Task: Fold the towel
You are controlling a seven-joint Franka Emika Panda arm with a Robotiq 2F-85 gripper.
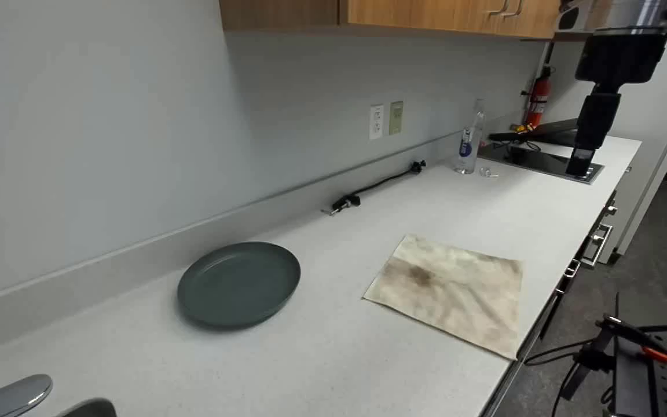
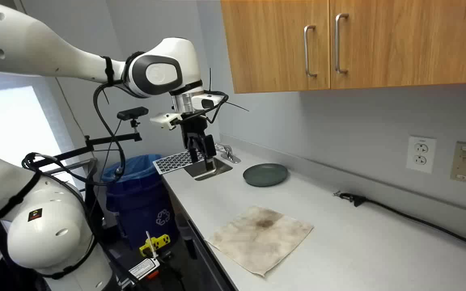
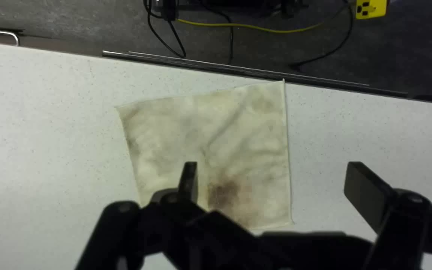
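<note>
A beige towel with brown stains lies flat and spread out on the white counter, in both exterior views (image 1: 455, 295) (image 2: 261, 242). One corner reaches the counter's front edge. In the wrist view the towel (image 3: 216, 131) fills the middle, and the gripper's parts hide its lower left corner. My gripper (image 3: 272, 172) is open and empty, its fingers wide apart. It hangs above the counter, apart from the towel. In that view one finger overlaps the towel and the other is over bare counter. The gripper also shows in both exterior views (image 1: 580, 162) (image 2: 202, 160).
A dark green plate (image 1: 239, 284) stands near the towel, toward the wall. A black cord with clamps (image 1: 377, 186) lies along the wall. A clear bottle (image 1: 470, 145) stands farther along. A sink (image 2: 208, 169) is at one end. Wooden cabinets (image 2: 277, 48) hang above the counter.
</note>
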